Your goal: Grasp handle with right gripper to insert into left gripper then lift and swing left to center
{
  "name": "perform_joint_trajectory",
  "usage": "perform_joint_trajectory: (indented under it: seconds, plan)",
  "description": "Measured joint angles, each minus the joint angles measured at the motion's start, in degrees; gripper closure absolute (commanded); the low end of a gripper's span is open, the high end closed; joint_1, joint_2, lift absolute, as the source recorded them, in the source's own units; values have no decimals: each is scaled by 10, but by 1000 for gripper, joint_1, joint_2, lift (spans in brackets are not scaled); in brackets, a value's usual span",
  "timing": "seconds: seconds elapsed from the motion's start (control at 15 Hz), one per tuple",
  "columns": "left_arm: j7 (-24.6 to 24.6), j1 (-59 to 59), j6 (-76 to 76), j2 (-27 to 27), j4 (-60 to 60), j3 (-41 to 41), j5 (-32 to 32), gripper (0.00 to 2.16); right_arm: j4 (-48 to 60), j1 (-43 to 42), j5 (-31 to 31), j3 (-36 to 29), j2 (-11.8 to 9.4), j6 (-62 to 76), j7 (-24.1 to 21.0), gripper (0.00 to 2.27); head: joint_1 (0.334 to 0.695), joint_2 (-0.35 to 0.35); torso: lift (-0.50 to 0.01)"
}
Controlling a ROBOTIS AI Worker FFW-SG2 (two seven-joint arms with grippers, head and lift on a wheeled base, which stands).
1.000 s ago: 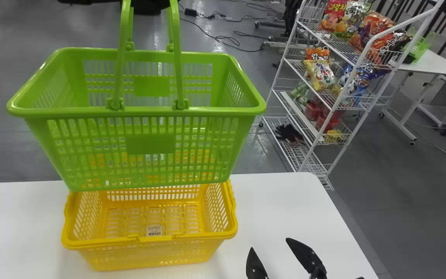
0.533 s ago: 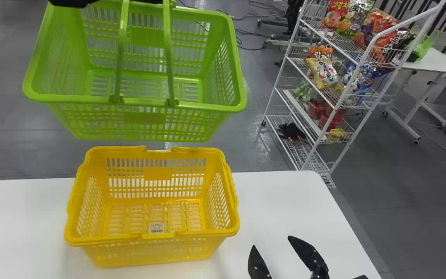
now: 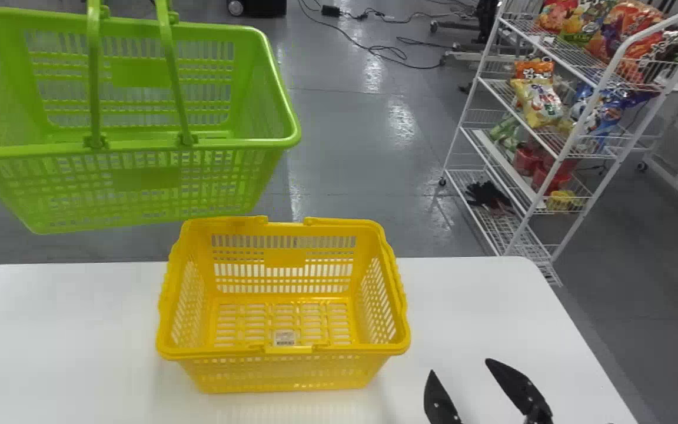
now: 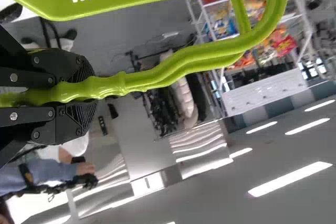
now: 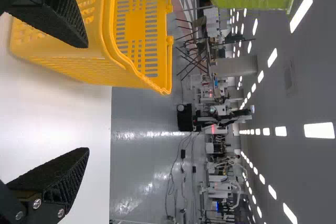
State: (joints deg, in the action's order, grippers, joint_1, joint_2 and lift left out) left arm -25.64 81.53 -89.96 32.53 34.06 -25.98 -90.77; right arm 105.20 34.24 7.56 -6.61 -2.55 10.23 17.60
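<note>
- One large green plastic mesh basket [image 3: 146,178] is held aloft, left of the yellow plastic basket [image 3: 283,374]; the lift seems done, the swing to center unfinished.
- Its curved green plastic handles [image 4: 181,69] are clamped in the black two-fingered left gripper [image 4: 86,93]; insertion is judged complete.
- The black right gripper [image 5: 87,98] is seen empty, fingers parted wide.

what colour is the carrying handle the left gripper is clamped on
The curved plastic handle is bright lime green, showing best in the left wrist view.
</note>
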Motion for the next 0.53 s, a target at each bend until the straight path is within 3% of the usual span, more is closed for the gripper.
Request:
perform_joint_trajectory:
  seconds: [0.4, 0.53]
  plan:
    - [-17, -56, 0, 161, 52, 2, -42, 1943, -2, -2, 1, 0, -2, 0, 1, 103, 641, 78, -93]
    - [-27, -105, 0, 209, 79, 17, -61, 1943, -2, -2, 1, 0, -3, 0, 2, 103, 663, 131, -93]
